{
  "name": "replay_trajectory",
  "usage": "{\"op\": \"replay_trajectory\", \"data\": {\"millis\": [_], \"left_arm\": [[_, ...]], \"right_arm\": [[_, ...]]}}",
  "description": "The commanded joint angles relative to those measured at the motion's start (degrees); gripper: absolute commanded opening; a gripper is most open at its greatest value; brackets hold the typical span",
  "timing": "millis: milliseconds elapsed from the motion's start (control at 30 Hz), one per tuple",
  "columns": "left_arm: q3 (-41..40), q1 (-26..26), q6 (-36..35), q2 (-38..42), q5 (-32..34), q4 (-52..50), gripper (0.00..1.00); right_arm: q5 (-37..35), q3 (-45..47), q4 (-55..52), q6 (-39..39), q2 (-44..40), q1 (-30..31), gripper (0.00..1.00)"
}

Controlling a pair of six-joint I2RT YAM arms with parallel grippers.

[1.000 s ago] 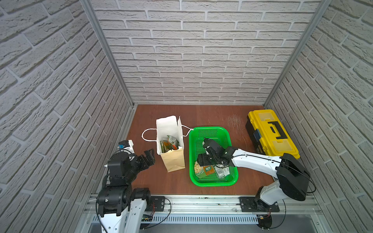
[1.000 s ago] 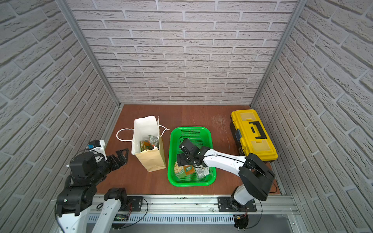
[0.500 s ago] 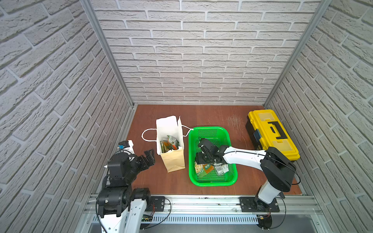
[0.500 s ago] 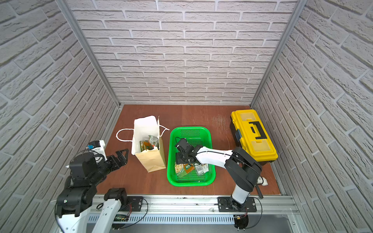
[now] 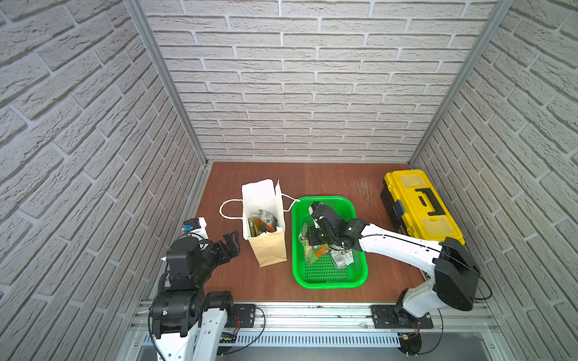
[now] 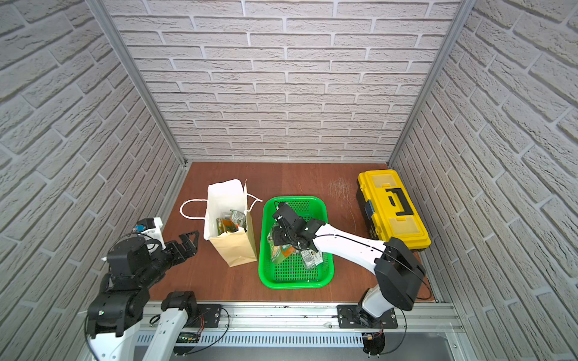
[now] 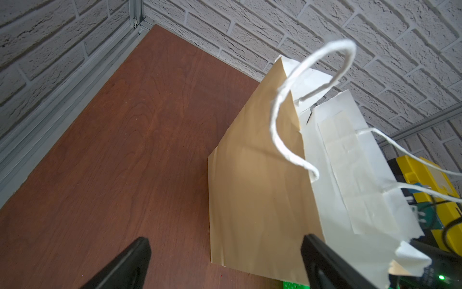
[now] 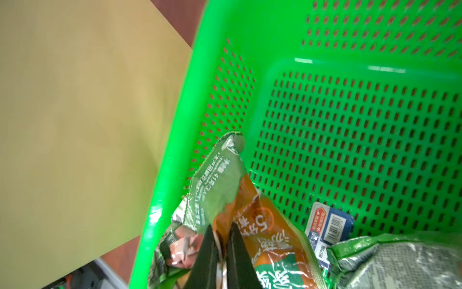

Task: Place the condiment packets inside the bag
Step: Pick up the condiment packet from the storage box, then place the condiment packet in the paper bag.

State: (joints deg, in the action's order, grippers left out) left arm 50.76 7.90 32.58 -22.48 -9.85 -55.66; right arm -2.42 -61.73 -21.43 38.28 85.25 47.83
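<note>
R claw (image 8: pixel 222 234) is down in the green basket (image 5: pixel 328 283), fingers pressed together, pinching an orange-green packet (image 8: pixel 262 220) by the basket wall nearest the bag (image 5: pixel 269 250). A silvery-green packet (image 5: pixel 342 258) lies beside it on the basket floor, w/ a small blue label (image 8: pixel 330 222). Several packets (image 5: pixel 261 223) already sit inside the bag, which stands upright near the tabletop (image 5: pixel 312 178) middle, mouth open, just left of the basket; can't tell if touching. L claw (image 5: pixel 233 242) is spread wide, holding nothing, near the bag's left side twd the tabletop's left edge. A yellow toolbox (image 5: pixel 419 206) sits along the right edge.
</note>
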Motion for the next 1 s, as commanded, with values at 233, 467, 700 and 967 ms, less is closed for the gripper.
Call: {"op": "replay_trajectory", "data": {"millis": [233,467,700,967], "left_arm": [[-0.47,-0.27,-0.37,0.51,-0.03,2.23,0.98],[-0.58,-0.33,-0.28,0.61,-0.01,2.24,0.98],[-0.53,-0.31,-0.3,0.58,-0.08,2.27,0.98],[-0.55,-0.41,-0.26,0.66,-0.11,2.29,0.98]], "right_arm": [[0.93,-12.25,0.0,-8.53,-13.21,0.41,0.03],[9.75,-20.85,7.38,-10.55,-10.59,2.57,0.03],[15.69,-32.3,10.91,-11.1,-0.53,5.69,0.03],[17.69,-41.19,9.66,-12.78,10.11,6.87,0.03]]}}
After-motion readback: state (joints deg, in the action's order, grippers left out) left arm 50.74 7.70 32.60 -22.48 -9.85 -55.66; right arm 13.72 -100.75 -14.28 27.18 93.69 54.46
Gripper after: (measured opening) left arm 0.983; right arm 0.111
